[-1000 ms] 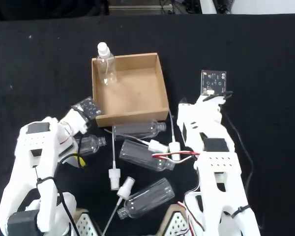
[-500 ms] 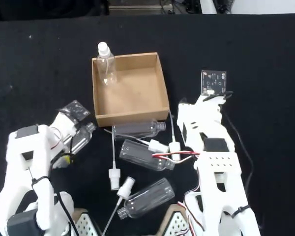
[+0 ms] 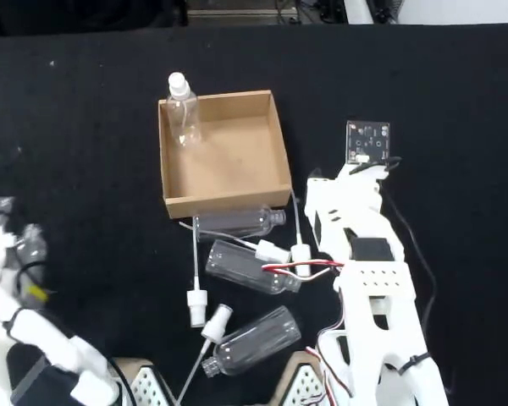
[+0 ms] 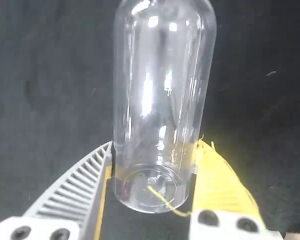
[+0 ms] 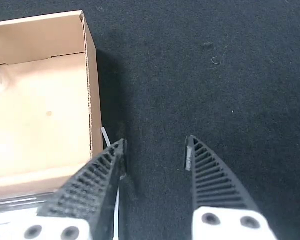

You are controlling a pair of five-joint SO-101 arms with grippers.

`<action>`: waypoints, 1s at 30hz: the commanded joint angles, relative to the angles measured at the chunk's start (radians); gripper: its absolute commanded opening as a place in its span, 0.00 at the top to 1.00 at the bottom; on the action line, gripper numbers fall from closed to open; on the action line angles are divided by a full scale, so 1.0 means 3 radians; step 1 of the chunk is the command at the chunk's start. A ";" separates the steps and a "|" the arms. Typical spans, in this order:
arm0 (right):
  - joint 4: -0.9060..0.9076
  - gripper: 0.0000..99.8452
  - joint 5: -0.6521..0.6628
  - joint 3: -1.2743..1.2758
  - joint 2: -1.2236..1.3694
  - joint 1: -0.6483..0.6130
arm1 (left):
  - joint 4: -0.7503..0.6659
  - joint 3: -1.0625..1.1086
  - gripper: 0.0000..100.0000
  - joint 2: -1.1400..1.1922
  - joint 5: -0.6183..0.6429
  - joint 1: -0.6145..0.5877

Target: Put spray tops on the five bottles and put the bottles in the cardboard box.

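Left arm: a big swing. A second ago the left claw (image 4: 157, 145) sits low by the front-left corner of the cardboard box (image 3: 224, 203), on a bottle lying flat. Half a second ago that bottle is lifted. Now arm and bottle are out at the far left edge of the high view, well apart from the box.

Left claw is pinching the held bottle (image 4: 162, 75) near its base, one finger on each side. The neck runs out of the wrist frame, so I cannot tell cap or no cap from here.

Right arm has not budged across all three frames. Right claw (image 5: 155, 145) is spread with nothing in it, hanging over the table (image 3: 85, 101) just beside the box's near corner.

Unchanged on the table:
- capped bottle (image 3: 182, 110) upright in the box's back-left corner (the one finished so far, I judge)
- three bare bottles on their sides in front of the box: rear bottle (image 3: 237, 222), middle bottle (image 3: 252, 266), front bottle (image 3: 252, 340)
- loose spray tops among them, e.g. one spray top (image 3: 196, 304)

Reading: bottle two is picked and carried clear, probably to be stood up for capping. It still needs a top, and the right claw has not yet fetched one.
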 commanded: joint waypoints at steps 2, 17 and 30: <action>-0.0087 0.82 0.0010 -0.0018 -0.0095 0.0046 | 0.0026 -0.0156 0.77 -0.0010 0.0061 -0.0325; -0.0087 0.82 0.0010 -0.0013 -0.0095 -0.0026 | 0.0547 -0.1077 0.60 0.0026 -0.0056 0.0166; -0.0082 0.82 0.0010 0.0008 -0.0095 -0.0020 | 0.0905 -0.1931 0.60 0.1268 -0.0153 0.0570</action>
